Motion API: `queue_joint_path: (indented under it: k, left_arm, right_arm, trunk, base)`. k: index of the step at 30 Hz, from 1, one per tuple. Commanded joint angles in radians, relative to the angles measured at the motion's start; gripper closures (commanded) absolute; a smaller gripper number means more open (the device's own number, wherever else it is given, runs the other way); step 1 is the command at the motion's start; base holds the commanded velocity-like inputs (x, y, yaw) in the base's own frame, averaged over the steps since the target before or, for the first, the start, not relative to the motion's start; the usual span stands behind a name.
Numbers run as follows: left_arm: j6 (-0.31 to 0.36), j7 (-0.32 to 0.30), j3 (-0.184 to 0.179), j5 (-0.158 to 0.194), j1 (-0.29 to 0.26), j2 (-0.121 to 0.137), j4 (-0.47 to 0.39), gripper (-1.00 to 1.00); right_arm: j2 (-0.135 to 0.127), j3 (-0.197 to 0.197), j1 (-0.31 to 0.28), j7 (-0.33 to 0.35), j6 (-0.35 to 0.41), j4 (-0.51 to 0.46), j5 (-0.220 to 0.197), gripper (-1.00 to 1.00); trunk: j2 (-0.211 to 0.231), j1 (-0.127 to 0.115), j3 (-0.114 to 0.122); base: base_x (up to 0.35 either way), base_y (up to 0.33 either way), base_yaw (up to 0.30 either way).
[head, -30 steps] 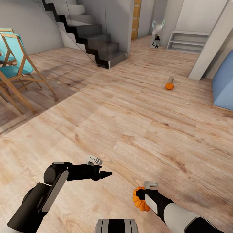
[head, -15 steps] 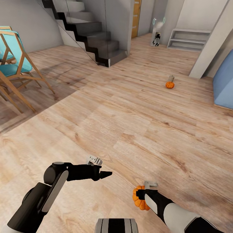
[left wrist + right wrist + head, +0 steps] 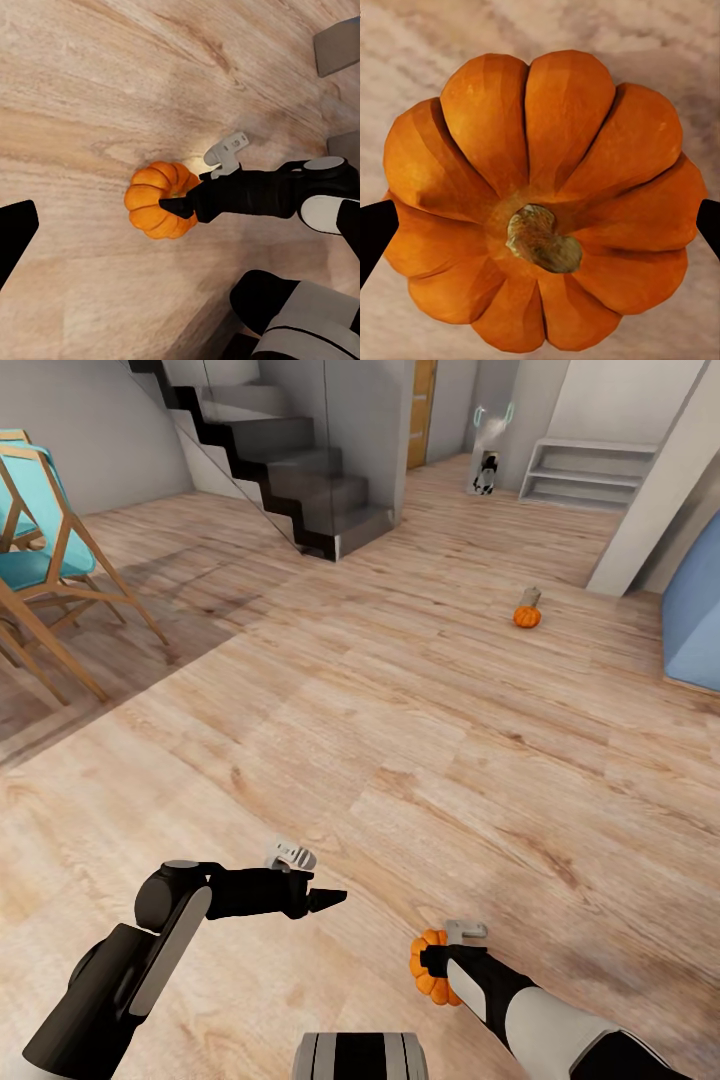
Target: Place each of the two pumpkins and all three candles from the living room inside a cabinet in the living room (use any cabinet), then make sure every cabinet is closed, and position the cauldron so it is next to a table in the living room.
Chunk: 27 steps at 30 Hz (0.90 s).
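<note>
Two pumpkins in sight: near pumpkin point(image 3: 433, 965) on wood floor under open right gripper point(image 3: 428, 961), not yet held; far pumpkin point(image 3: 527, 617) on floor across room. One candle point(image 3: 532, 597) just behind far pumpkin, apparently touching. Right arm reaches forward, low. From right wrist camera, pumpkin point(image 3: 540, 202) stem-up, fingertips point(image 3: 375, 232) wide open on either side. Left arm bent, pointing inward; left gripper point(image 3: 335, 900) wide open, empty. Staircase point(image 3: 290, 470) and blue chair point(image 3: 45, 530) beyond.

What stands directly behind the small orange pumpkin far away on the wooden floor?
A stubby grey-beige candle stands just behind the far orange pumpkin. Its upper part shows; the pumpkin covers its base, so contact cannot be judged.
</note>
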Motion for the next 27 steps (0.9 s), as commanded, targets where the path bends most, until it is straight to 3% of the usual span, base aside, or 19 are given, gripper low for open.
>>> queue_joint_path:
  k: [1, 17, 20, 27]
  left_arm:
    - [0.004, -0.003, 0.000, -0.002, -0.001, 0.000, -0.001, -1.00]
    - [0.004, -0.003, 0.000, -0.002, -0.001, 0.000, -0.001, -1.00]
    - [0.004, -0.003, 0.000, -0.002, -0.001, 0.000, -0.001, -1.00]
    - [0.004, -0.003, 0.000, -0.002, -0.001, 0.000, -0.001, -1.00]
  right_arm:
    - [0.000, 0.008, 0.000, -0.007, 0.005, -0.002, -0.007, -1.00]
    - [0.001, 0.008, 0.000, -0.007, 0.005, -0.002, -0.007, -1.00]
    - [0.001, 0.009, 0.000, -0.007, 0.005, -0.002, -0.007, -1.00]
    - [0.001, 0.009, 0.000, -0.007, 0.005, -0.002, -0.007, -1.00]
  trunk:
    - [0.000, 0.000, -0.001]
    - [0.000, 0.000, -0.001]
    - [-0.001, 0.001, -0.012]
    - [-0.001, 0.001, -0.012]
  base:
    - [0.000, 0.000, 0.000]
    - [0.000, 0.000, 0.000]
    - [0.000, 0.000, 0.000]
    - [0.000, 0.000, 0.000]
